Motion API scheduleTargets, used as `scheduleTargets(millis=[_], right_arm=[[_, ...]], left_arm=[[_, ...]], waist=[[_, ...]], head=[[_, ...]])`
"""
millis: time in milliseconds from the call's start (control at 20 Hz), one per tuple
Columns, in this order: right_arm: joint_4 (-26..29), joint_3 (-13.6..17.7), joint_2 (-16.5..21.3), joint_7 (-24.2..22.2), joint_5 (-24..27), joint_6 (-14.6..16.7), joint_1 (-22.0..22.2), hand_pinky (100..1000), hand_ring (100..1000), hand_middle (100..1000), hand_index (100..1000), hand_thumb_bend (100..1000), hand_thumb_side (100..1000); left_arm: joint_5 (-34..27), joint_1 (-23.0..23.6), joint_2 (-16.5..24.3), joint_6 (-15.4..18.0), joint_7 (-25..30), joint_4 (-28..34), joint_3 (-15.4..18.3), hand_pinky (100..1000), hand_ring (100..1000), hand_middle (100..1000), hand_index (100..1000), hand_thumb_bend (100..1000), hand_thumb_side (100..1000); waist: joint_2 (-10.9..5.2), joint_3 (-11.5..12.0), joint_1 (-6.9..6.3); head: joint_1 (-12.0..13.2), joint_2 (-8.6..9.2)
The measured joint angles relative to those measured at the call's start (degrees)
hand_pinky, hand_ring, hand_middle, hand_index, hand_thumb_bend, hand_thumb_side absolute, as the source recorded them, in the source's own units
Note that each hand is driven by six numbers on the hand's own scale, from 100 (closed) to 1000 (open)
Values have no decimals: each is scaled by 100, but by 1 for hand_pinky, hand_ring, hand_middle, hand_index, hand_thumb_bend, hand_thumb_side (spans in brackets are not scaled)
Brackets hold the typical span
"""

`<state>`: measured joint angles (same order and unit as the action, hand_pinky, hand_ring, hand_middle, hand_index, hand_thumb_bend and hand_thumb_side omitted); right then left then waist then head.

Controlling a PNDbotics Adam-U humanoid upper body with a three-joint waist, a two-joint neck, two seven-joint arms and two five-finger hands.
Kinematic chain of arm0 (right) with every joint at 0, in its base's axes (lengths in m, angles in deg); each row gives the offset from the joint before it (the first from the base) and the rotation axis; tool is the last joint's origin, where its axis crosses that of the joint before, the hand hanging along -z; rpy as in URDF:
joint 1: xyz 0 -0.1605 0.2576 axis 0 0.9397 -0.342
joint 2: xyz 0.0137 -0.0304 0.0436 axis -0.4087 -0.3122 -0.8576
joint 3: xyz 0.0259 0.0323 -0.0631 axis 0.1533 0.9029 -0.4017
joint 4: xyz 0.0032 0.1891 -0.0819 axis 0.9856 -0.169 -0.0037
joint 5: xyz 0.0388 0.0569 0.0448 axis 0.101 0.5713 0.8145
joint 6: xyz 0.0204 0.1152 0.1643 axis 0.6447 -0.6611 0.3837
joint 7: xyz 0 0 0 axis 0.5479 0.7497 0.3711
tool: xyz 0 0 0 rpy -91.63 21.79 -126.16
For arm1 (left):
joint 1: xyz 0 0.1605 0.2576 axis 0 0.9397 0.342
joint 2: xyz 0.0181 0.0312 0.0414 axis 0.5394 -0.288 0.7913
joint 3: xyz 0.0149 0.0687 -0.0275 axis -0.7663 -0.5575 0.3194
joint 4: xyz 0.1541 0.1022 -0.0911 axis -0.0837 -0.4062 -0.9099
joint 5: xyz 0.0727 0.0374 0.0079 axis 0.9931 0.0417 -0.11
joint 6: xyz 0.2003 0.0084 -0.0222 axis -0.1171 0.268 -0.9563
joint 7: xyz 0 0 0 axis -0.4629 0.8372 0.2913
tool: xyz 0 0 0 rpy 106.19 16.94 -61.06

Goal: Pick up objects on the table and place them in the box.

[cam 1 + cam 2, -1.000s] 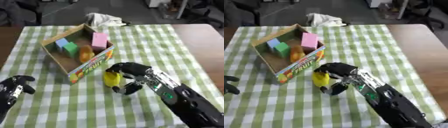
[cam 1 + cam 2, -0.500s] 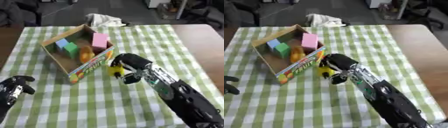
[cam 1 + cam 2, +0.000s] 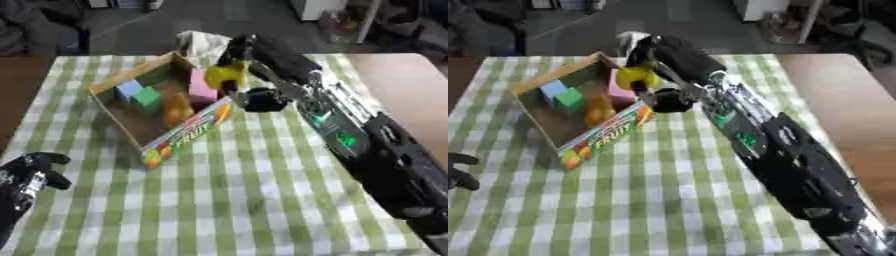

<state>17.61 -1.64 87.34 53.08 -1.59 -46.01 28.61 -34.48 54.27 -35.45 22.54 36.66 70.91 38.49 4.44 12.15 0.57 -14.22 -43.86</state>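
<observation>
The right hand point(image 3: 248, 60) grips a yellow object point(image 3: 225, 74) in curled fingers, upper centre of frame, raised over the box point(image 3: 166, 142) rim, apparently to drop it among the blocks.

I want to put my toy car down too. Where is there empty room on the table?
Bare cloth: the near checkered tablecloth between the box and left hand. Crowded: the box's blocks, right hand holding the yellow object above.
</observation>
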Motion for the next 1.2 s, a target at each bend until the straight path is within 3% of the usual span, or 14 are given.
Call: scheduleTargets(millis=[150, 400, 550, 600, 750, 800, 950, 1000, 1050, 1100, 1200], right_arm=[[-438, -167, -69, -270, 73, 218, -520, 741, 786, 454, 707, 157, 100], [-1861, -159, -681, -485, -255, 692, -1113, 753, 815, 598, 827, 241, 108], [-2540, -31, -980, -298, -674, 818, -1181, 759, 830, 679, 879, 327, 281], [-2708, 8, -1054, -184, -821, 819, -1186, 773, 848, 758, 927, 394, 392], [-2997, 98, -1186, 317, -1250, 667, -1181, 789, 873, 832, 953, 419, 458], [-3026, 112, -1211, 498, -1352, 590, -1170, 800, 888, 867, 955, 384, 500], [-2911, 145, -1219, 930, -1413, 385, -1096, 800, 895, 852, 935, 342, 360], [-2775, 152, -1206, 1022, -1343, 326, -1048, 797, 903, 828, 908, 254, 279], [-2581, 174, -1182, 1094, -1196, 267, -981, 795, 904, 820, 900, 231, 255], [-2343, 194, -1125, 1145, -979, 196, -893, 789, 916, 790, 867, 137, 196], [-1716, 275, -969, 1213, -290, -2, -568, 780, 923, 752, 822, 100, 182]], left_arm=[[-7, 3, -4, 10, 42, -1, -41, 588, 524, 655, 701, 100, 659], [-45, -39, -6, 25, 99, -1, -79, 588, 524, 654, 701, 100, 658], [-53, -49, -6, 22, 107, -1, -101, 588, 523, 654, 701, 100, 658], [-54, -50, -6, 20, 112, -1, -105, 588, 523, 654, 701, 100, 659], [-54, -55, -6, 18, 120, -1, -106, 588, 523, 654, 701, 100, 660], [-54, -56, -6, 18, 120, -1, -106, 588, 523, 654, 701, 100, 664], [-53, -61, -6, 15, 117, -1, -104, 588, 523, 654, 701, 100, 660], [-53, -68, -6, 12, 110, -1, -102, 588, 522, 653, 701, 100, 660], [-52, -73, -6, 10, 101, -1, -93, 588, 522, 653, 701, 100, 660], [-49, -74, -6, 9, 87, 0, -72, 588, 522, 653, 701, 100, 661], [-42, -74, -5, 3, 49, 0, -32, 588, 522, 653, 701, 100, 662]], waist=[[2, 104, -43], [86, 353, -47], [94, 407, -47], [100, 408, -44], [115, 395, -6], [116, 383, 12], [123, 325, 33], [128, 293, 40], [134, 249, 58], [136, 198, 83], [135, 82, 138]], head=[[-88, 0], [-231, 0], [-290, 0], [-301, 0], [-304, 0], [-300, 0], [-265, 0], [-239, 0], [-201, 0], [-160, 0], [-54, 0]])
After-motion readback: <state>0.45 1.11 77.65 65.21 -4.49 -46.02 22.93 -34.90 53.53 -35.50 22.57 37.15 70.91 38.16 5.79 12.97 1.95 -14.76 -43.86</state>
